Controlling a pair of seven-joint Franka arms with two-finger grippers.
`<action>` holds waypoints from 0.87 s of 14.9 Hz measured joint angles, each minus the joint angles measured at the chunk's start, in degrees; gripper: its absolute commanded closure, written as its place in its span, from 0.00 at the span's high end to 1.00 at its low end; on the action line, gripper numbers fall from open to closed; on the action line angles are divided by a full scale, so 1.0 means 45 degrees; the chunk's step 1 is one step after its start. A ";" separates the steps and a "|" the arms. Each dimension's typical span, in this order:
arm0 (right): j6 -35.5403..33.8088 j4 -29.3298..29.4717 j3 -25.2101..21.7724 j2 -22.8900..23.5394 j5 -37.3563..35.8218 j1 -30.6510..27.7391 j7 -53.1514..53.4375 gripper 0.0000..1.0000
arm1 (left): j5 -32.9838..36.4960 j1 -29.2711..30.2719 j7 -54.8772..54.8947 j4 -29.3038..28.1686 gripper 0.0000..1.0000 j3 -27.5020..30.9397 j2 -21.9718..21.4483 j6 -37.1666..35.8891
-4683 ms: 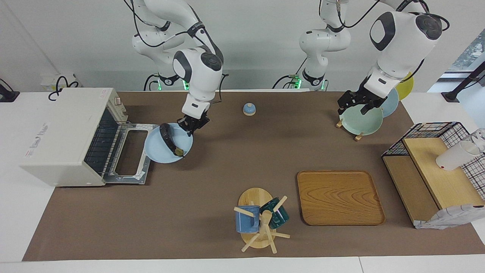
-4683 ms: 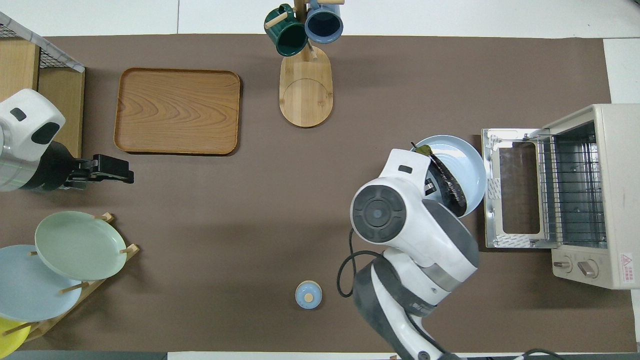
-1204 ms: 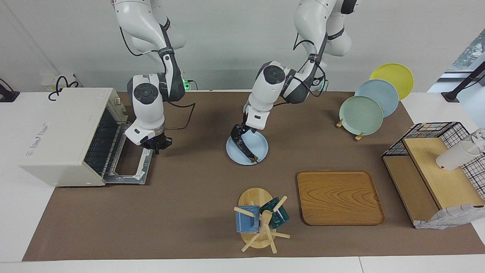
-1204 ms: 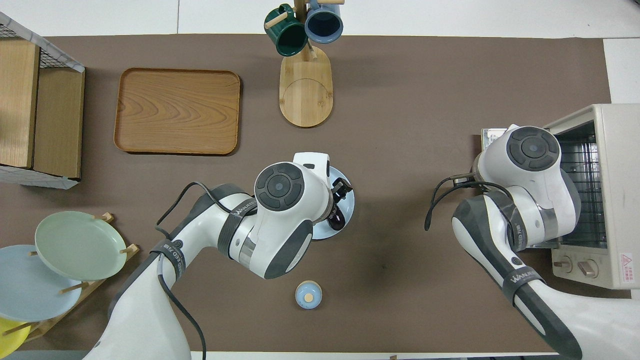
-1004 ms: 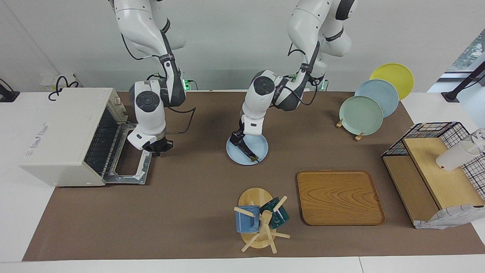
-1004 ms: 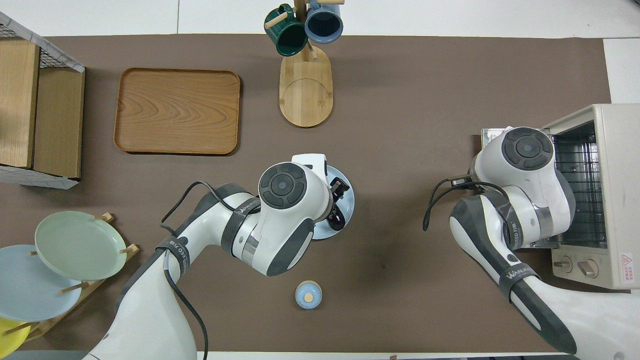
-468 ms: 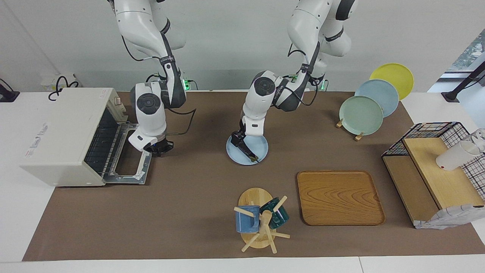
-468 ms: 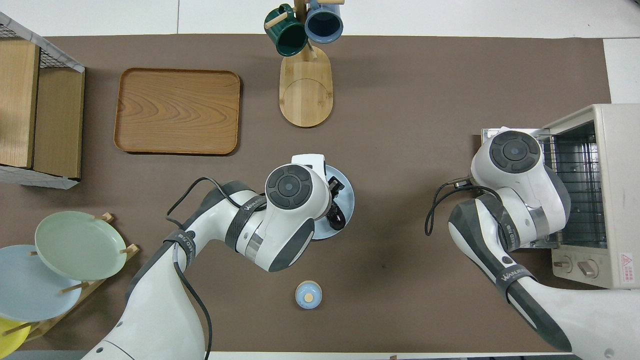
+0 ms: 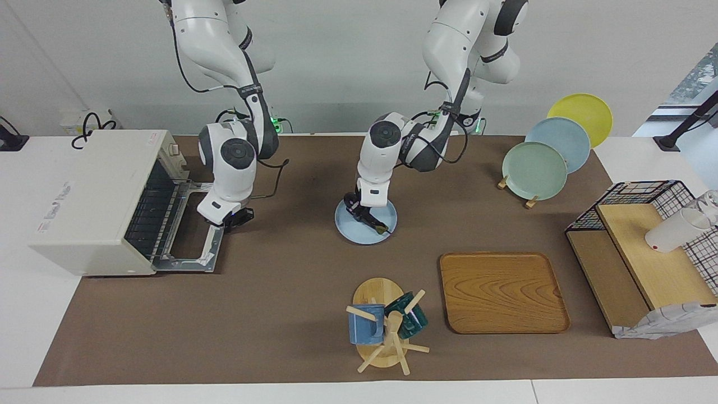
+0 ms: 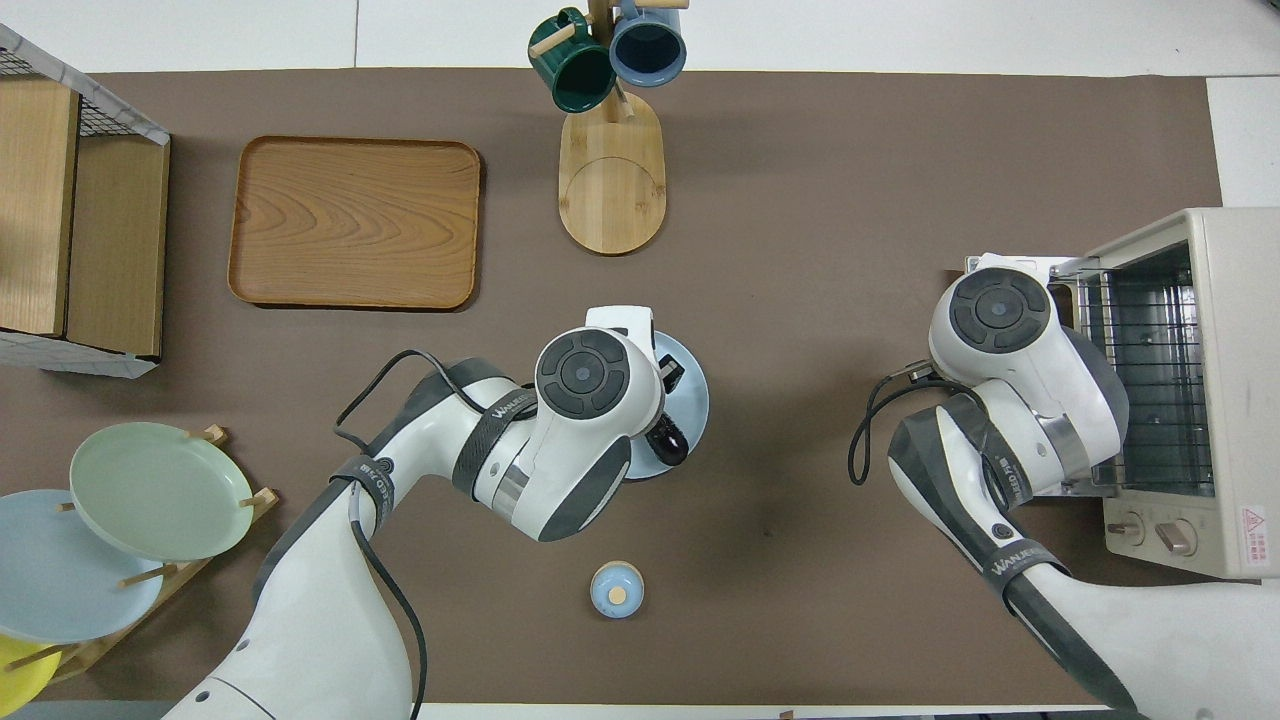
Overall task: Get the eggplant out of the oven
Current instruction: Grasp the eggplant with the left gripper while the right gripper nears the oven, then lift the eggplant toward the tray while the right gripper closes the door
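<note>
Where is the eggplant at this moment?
The eggplant lies on the light blue plate near the middle of the table, under the left gripper, with the oven at the right arm's end.

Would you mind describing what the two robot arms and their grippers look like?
Both arms are glossy white with rounded segments, dark grey bands at the joints and round dark caps. Black cables loop loosely alongside them, and small lettering runs along a grey band in the overhead view. The left gripper and right gripper are small and black, under white wrist blocks.
</note>
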 measured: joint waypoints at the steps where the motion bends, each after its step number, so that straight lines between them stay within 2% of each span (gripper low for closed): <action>1: -0.0440 0.0200 0.0055 -0.0119 0.0037 -0.0009 -0.0441 0.00 | 0.0001 0.0000 0.0000 0.0062 0.00 0.0002 0.0000 0.0000; 5: -0.1952 0.0777 0.0187 -0.1269 0.0516 -0.0493 -0.2127 0.00 | 0.0004 0.0017 0.0007 0.0448 0.00 0.0077 0.0002 -0.0115; 8: -0.2683 0.1040 0.0200 -0.2431 0.0738 -0.1476 -0.3506 0.00 | 0.0087 0.0466 0.0908 0.1227 0.00 0.0329 -0.0101 -0.1086; 11: -0.2732 0.1242 0.0023 -0.3013 0.0705 -0.2944 -0.5301 0.00 | 0.0159 0.2214 0.3846 0.2519 0.00 0.0457 -0.0436 -0.2990; 13: -0.2624 0.1301 -0.0001 -0.3029 0.1112 -0.3282 -0.5863 0.00 | 0.0159 0.3630 0.6164 0.3002 0.00 0.0495 -0.0488 -0.3431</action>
